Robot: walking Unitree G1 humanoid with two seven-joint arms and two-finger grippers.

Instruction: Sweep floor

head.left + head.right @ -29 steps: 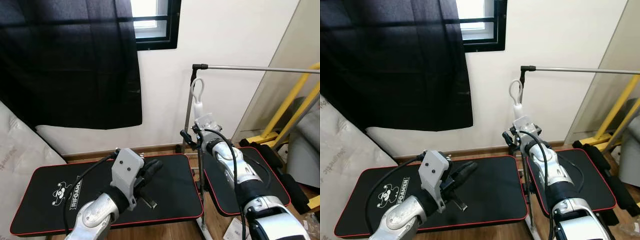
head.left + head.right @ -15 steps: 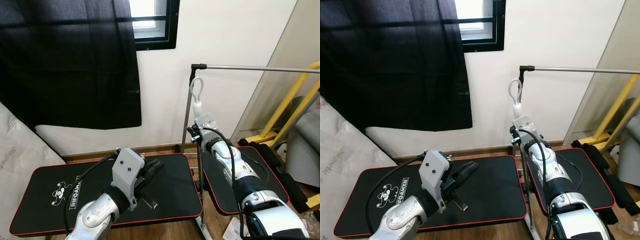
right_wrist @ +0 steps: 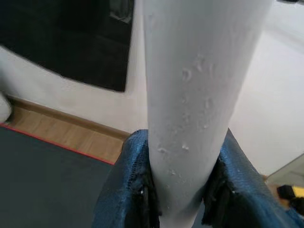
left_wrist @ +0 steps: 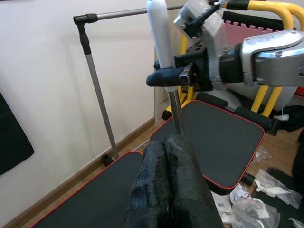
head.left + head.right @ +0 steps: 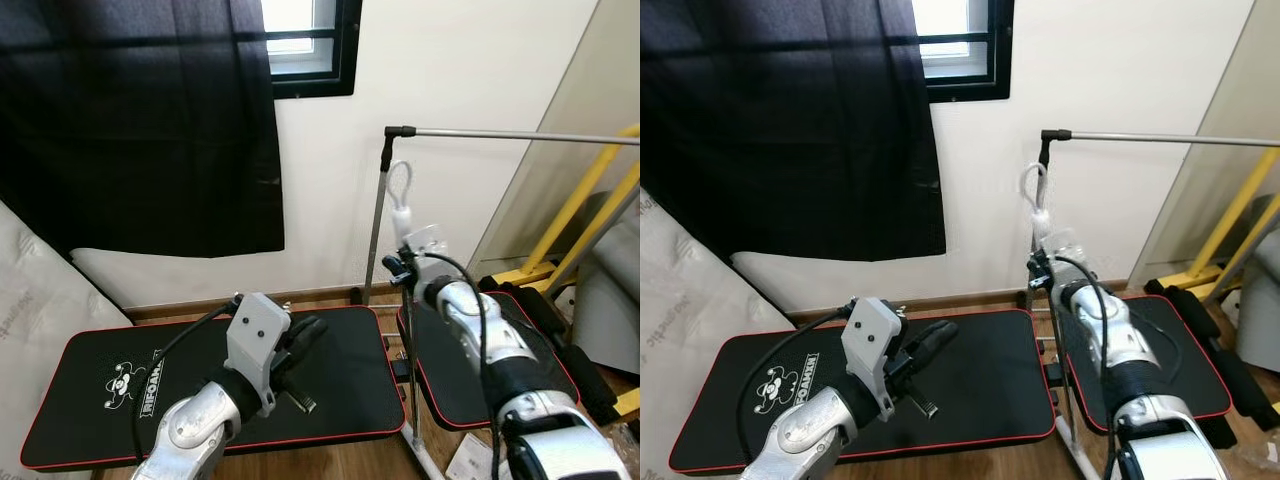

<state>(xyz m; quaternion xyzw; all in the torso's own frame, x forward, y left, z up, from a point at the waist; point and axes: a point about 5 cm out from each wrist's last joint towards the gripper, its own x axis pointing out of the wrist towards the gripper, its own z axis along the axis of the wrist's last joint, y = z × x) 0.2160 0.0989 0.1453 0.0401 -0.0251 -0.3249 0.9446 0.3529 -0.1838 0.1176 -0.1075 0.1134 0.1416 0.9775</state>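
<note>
Right claw (image 4: 167,79) clamped around white broom handle (image 3: 199,95)

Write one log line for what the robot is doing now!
right gripper: shut on broom handle | left gripper: shut, idle over black bench top

Place: a room in a home, used for exercise and storage
Floor: wood boards with a wooden skirting board (image 5: 300,296) along a white wall
Window: black-framed window (image 5: 310,45), half covered by a black curtain (image 5: 140,120)
Exercise gear: black padded bench tops with red edging (image 5: 345,385); yellow metal frame (image 5: 590,190) at the right
Household items: metal clothes rail (image 5: 500,134); white mattress (image 5: 40,300) at the left
</note>
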